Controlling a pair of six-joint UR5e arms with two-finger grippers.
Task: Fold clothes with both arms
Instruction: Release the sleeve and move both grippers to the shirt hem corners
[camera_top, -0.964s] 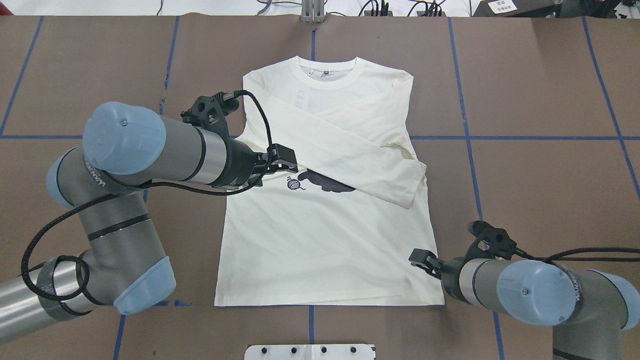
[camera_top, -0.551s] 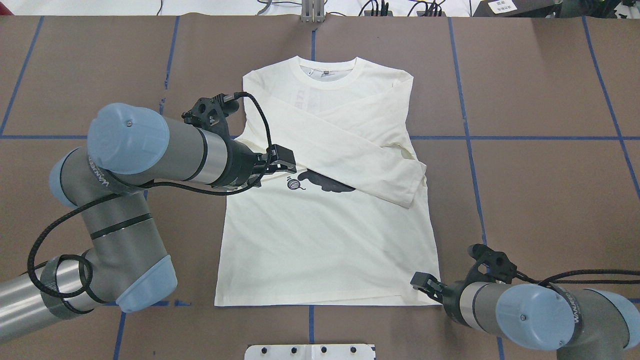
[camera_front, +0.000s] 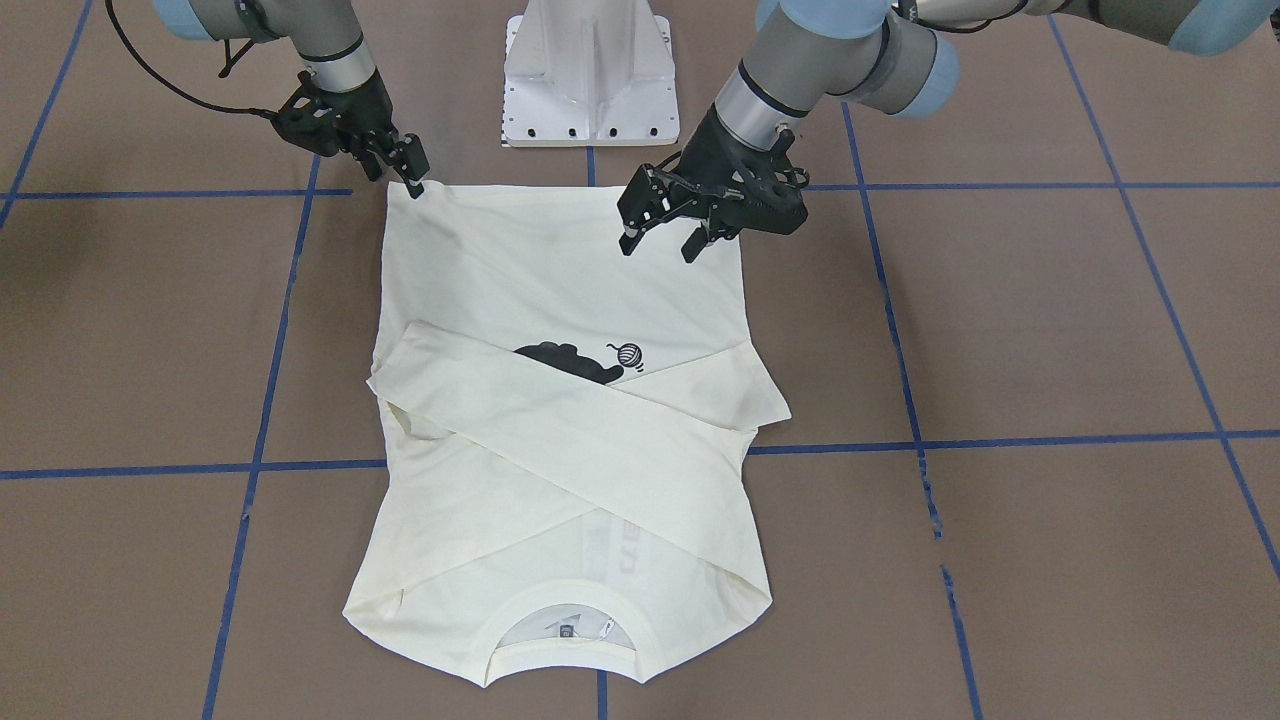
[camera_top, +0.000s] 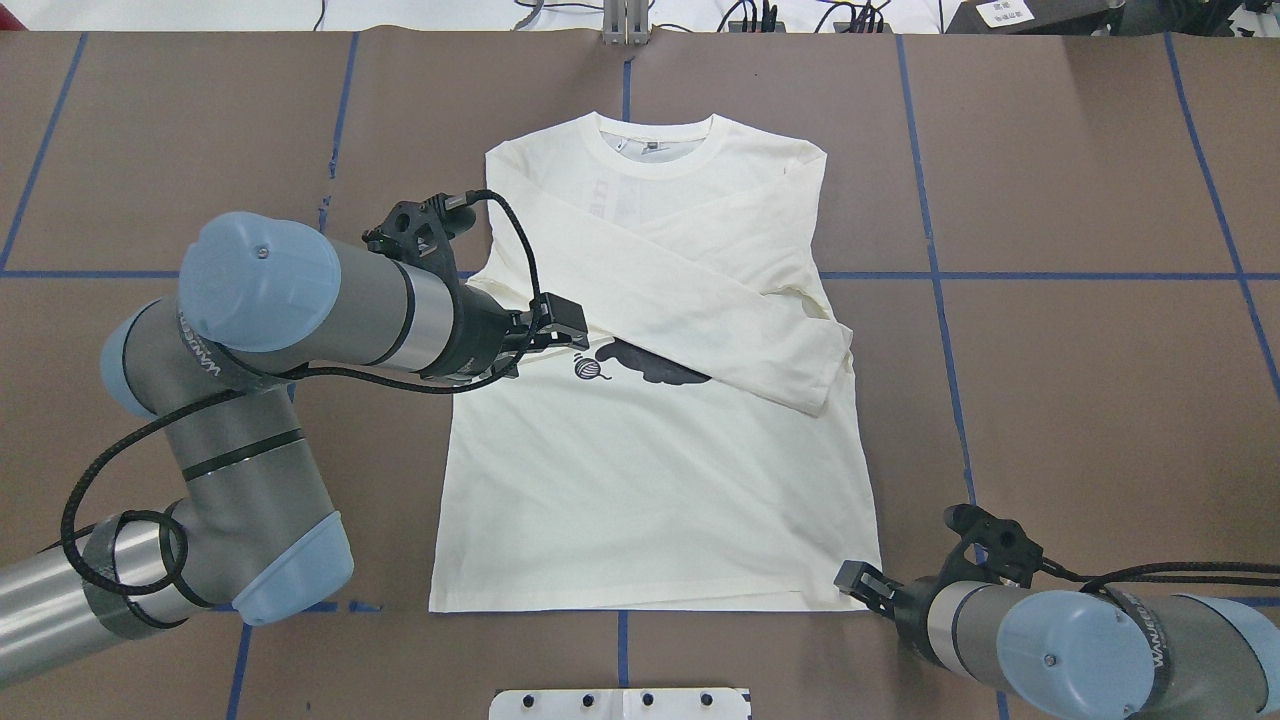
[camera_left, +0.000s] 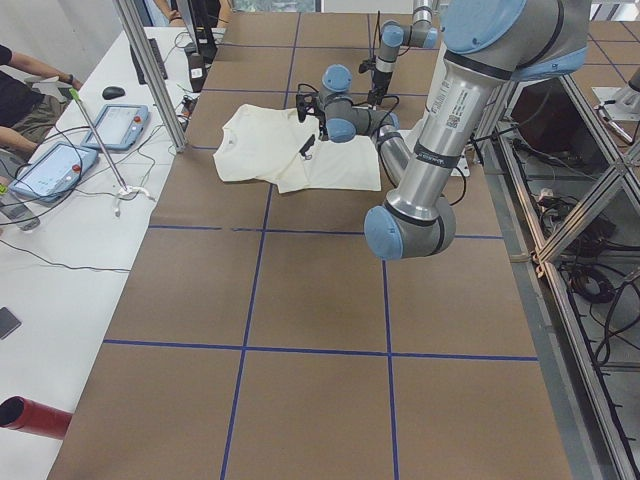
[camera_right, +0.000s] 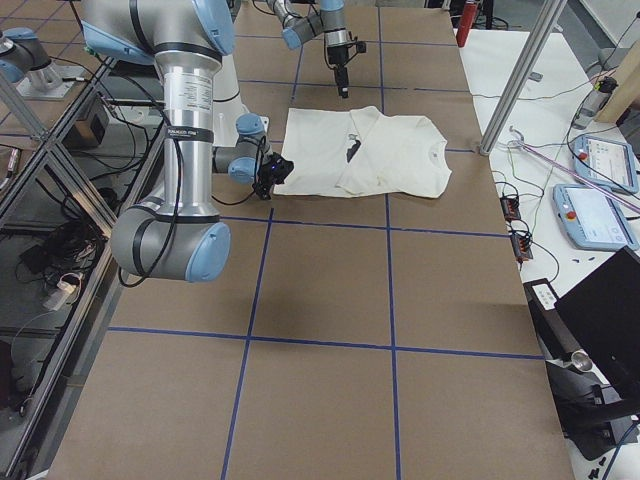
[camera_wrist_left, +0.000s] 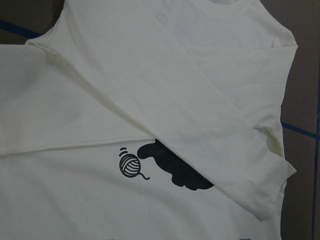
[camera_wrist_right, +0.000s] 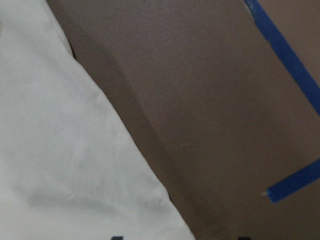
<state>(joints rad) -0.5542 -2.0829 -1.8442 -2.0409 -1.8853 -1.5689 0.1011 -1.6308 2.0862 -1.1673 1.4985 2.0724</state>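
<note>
Soft, light, limp shirt (camera_top: 650, 500) flat on the table (camera_top: 1100, 200), sleeves crossed; likely to sag, so pinch at the 2 hem (camera_top: 650, 603) corners. Left gripper (camera_front: 658, 245) spread above the shirt; right gripper (camera_front: 415, 183) apparently spread at 1 corner.

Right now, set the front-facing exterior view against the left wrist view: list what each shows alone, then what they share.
Front-facing only: both arms, the left arm with jaws open above the T-shirt, the right arm reaching a hem corner; the white pedestal; the shirt's whole outline.
Left wrist only: nothing new, just closer detail, such as the winding lines of the yarn-ball print.
Both: the crossed sleeves, the collar, the cat print half covered by a sleeve, and the brown table with blue tape.
</note>
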